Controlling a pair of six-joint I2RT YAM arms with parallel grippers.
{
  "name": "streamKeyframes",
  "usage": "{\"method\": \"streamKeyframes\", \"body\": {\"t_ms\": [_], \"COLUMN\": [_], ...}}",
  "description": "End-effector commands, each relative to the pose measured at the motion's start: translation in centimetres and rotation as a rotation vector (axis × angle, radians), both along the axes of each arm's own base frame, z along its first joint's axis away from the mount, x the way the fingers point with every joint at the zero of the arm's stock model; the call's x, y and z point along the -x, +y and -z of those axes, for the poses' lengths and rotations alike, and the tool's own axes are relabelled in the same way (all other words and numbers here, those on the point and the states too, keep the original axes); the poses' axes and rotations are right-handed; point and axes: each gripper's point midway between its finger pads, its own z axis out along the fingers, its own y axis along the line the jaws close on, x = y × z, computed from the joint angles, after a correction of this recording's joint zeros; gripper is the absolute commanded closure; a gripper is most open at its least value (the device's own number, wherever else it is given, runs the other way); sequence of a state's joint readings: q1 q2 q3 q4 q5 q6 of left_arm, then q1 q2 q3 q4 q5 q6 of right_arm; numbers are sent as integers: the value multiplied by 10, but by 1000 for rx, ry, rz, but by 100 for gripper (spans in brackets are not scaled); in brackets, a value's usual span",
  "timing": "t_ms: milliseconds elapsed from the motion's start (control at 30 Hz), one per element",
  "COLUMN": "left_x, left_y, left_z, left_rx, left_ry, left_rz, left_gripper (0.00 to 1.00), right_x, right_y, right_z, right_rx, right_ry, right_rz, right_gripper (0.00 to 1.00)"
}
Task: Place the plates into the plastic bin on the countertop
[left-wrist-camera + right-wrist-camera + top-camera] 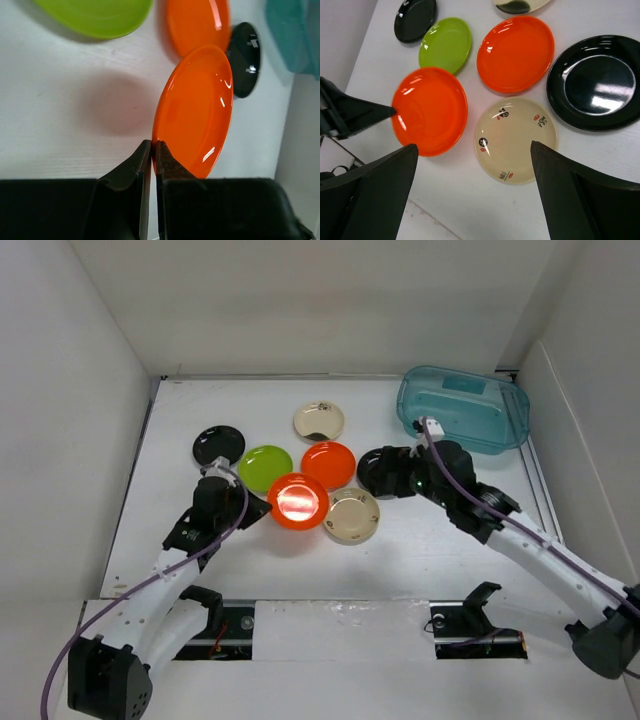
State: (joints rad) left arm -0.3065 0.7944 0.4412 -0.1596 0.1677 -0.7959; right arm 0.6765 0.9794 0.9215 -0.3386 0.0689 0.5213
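My left gripper [153, 145] is shut on the near rim of an orange plate [197, 107], which is tilted up off the countertop [60, 125] and casts a shadow on it. From above, this plate [298, 501] lies between the lime green plate [265, 468], the second orange plate [328, 465] and a cream plate [352, 514]. My right gripper [474, 146] hangs open above a black plate, beside the cream plate [516, 140], holding nothing. The teal plastic bin [463, 408] stands at the far right.
Another black plate [218, 445] and another cream plate [319, 421] lie toward the back. White walls close in the countertop on the left, the back and the right. The bin is close to the right wall.
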Motion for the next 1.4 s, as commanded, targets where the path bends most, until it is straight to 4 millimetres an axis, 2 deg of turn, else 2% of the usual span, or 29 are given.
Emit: {"method": "streamKeyframes", "body": {"t_ms": [0,133,200,233,333,367,433,533,567,600,667,700,733,767,800,833,867,900,967,1000,1033,1100,1133,1167,1200,1233,1267,1333,1367], "left_x": [-22,-20,-20,-21,-22,-19,-21,-23,-23,-26,-32,-37,-44,-51,-54,-58,-62,-64,-62,-63,-61,-57,-57,-54,-54,-54,-51,-52,-52], "left_y": [-26,-50,-56,-58,-64,-66,-67,-67,-67,-67,-64,-61,-52,-45,-37,-22,-14,-5,15,19,24,35,39,43,50,53,54,49,46], "left_z": [-78,-118,-132,-135,-142,-145,-144,-141,-141,-141,-138,-137,-128,-135,-135,-129,-141,-143,-146,-157,-162,-164,-161,-161,-164,-147,-142,-144,-142], "left_rx": [77,143,157,146,155,161,161,152,152,148,138,123,89,59,29,-30,-61,-98,-176,-195,-213,-277,-301,-320,-345,-366,-368,-358,-346], "left_ry": [-237,-323,-354,-367,-371,-388,-388,-385,-385,-389,-369,-360,-317,-320,-305,-269,-283,-276,-258,-276,-288,-288,-280,-283,-296,-264,-258,-270,-273], "left_rz": [141,293,335,356,399,427,427,431,431,423,388,362,293,242,196,117,79,43,-30,-48,-54,-70,-77,-81,-105,-111,-110,-86,-71], "left_gripper": [100,100,100,100,100,100,100,100,100,100,93,76,60,41,3,0,0,0,0,0,0,0,0,0,0,0,0,0,0], "right_x": [-19,-29,-24,-25,-24,-22,-24,-27,-28,-29,-36,-39,-48,-68,-82,-96,-126,-141,-173,-195,-210,-240,-258,-273,-283,-296,-306,-319,-329], "right_y": [34,55,73,79,93,94,98,98,99,100,96,95,88,71,60,46,13,-6,-44,-81,-96,-127,-149,-158,-167,-181,-186,-193,-200], "right_z": [-4,25,25,33,31,32,28,29,31,35,31,31,31,29,25,25,14,8,12,11,-1,18,8,32,37,29,53,61,53], "right_rx": [-59,-47,-92,-97,-153,-167,-192,-216,-224,-229,-239,-243,-246,-245,-248,-262,-265,-272,-282,-279,-282,-267,-264,-253,-253,-286,-273,-265,-272], "right_ry": [-57,-23,-25,-7,-7,-2,-11,-5,8,29,26,33,36,20,7,15,-15,-24,-4,-23,-50,-15,-29,20,27,16,61,76,54], "right_rz": [-128,-254,-356,-385,-441,-447,-469,-490,-485,-479,-459,-433,-389,-283,-221,-142,3,91,258,385,431,555,612,641,655,665,675,695,703], "right_gripper": [0,1,3,4,9,19,24,59,75,100,100,100,100,100,100,100,100,100,100,100,100,100,100,100,100,100,100,100,100]}}
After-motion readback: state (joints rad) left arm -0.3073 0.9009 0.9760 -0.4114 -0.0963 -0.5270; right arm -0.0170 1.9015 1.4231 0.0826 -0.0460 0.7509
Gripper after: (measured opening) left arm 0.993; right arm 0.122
